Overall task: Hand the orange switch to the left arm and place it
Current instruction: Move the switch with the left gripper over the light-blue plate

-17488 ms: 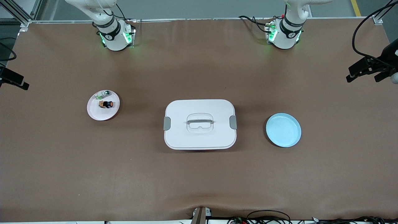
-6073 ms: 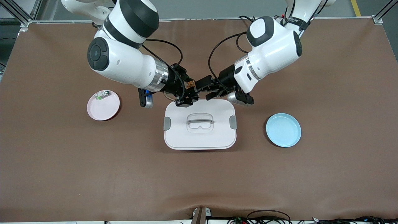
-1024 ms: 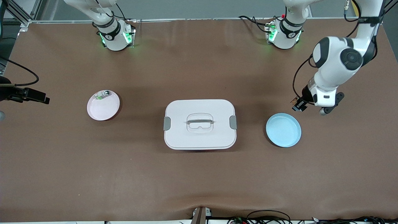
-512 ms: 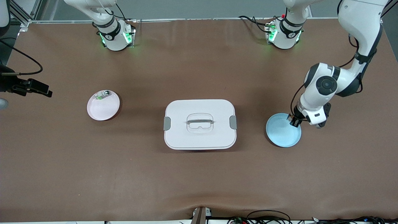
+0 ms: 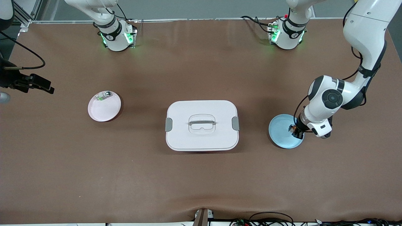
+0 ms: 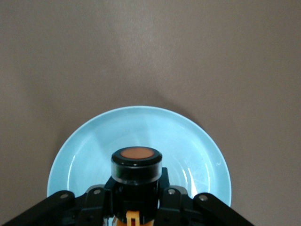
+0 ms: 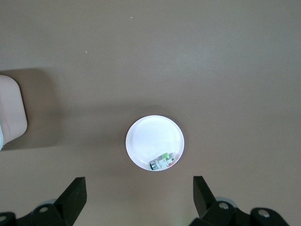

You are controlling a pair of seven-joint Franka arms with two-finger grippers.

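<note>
The orange switch (image 5: 294, 129) (image 6: 136, 168), black with an orange face, is clamped in my left gripper (image 5: 296, 131) (image 6: 136, 200), which is shut on it. It hangs low over the blue plate (image 5: 282, 131) (image 6: 84, 141), toward the rim at the left arm's end of the table. Whether it touches the plate I cannot tell. My right gripper (image 5: 47, 88) (image 7: 138, 197) is open and empty, high over the right arm's end of the table. The white box (image 5: 201, 125) (image 7: 11, 110) sits mid-table between the two plates.
A pink plate (image 5: 104, 106) (image 7: 155, 142) toward the right arm's end holds a small green-and-clear component (image 5: 103, 95) (image 7: 164, 161). Bare brown table surrounds the box and both plates. Cables lie along the table edge nearest the front camera.
My left gripper has come down with the switch, from beside the blue plate to low over it. The right gripper has shifted only slightly.
</note>
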